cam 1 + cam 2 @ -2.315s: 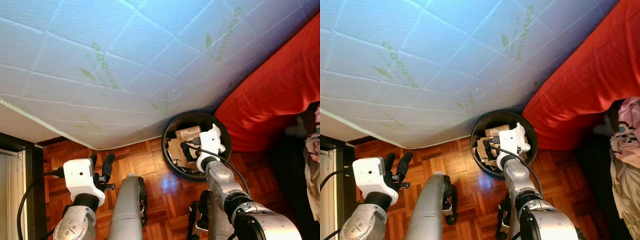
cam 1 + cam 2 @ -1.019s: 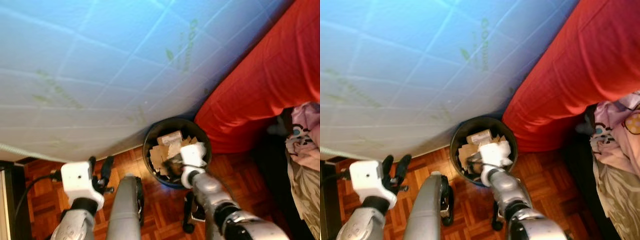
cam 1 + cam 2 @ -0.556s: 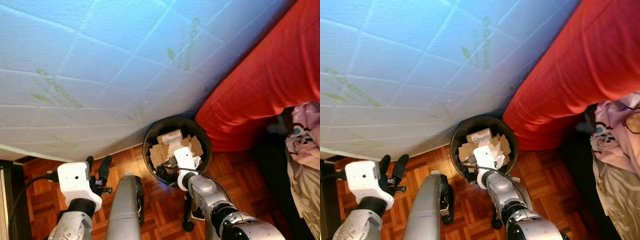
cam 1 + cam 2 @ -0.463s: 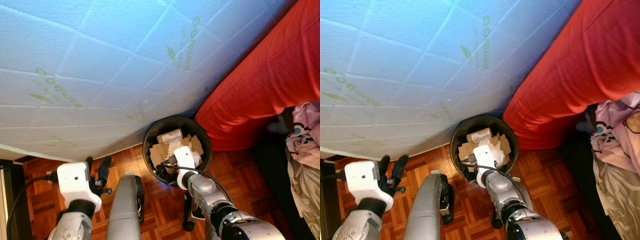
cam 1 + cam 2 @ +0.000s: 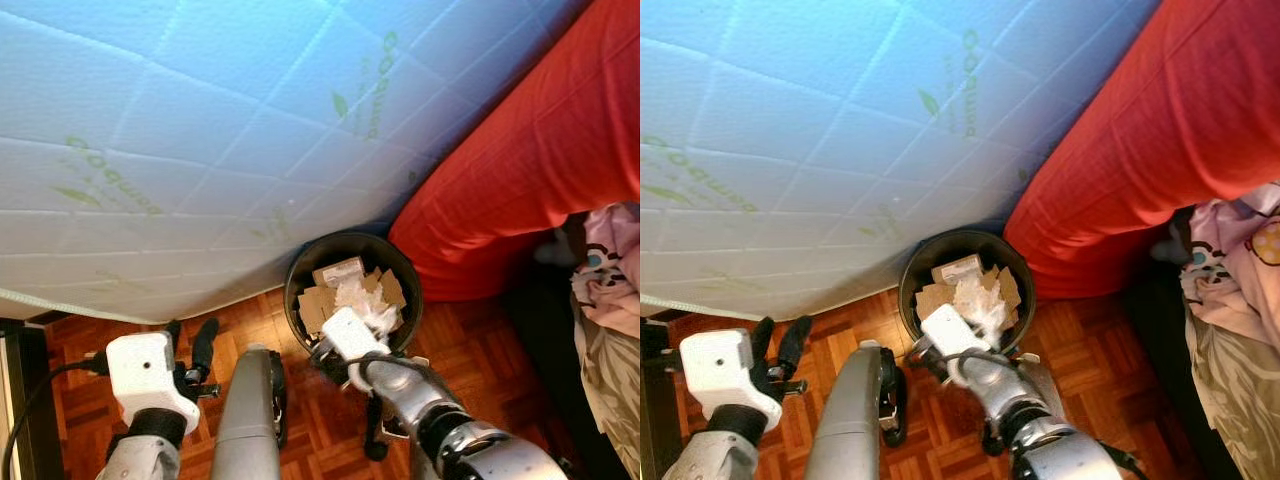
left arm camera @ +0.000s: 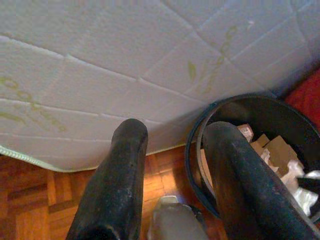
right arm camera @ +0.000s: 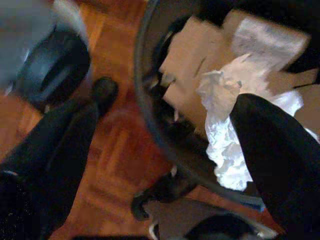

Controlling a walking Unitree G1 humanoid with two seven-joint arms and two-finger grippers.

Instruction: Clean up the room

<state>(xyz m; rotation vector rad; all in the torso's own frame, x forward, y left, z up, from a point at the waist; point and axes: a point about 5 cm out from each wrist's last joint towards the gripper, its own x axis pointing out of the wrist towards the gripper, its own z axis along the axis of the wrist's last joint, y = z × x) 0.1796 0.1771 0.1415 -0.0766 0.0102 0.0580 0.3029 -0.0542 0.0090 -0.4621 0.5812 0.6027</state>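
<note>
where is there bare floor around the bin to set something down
Bare wood floor lies between the mattress edge and the left gripper, and right of the bin below the red cover. The bin itself is crowded with cardboard and crumpled paper.

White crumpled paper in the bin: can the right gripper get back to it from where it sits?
Probably yes. The right gripper is open over the rim of the black bin, and the white crumpled paper lies on top of the cardboard scraps, uncovered. The rim is the only obstacle.
</note>
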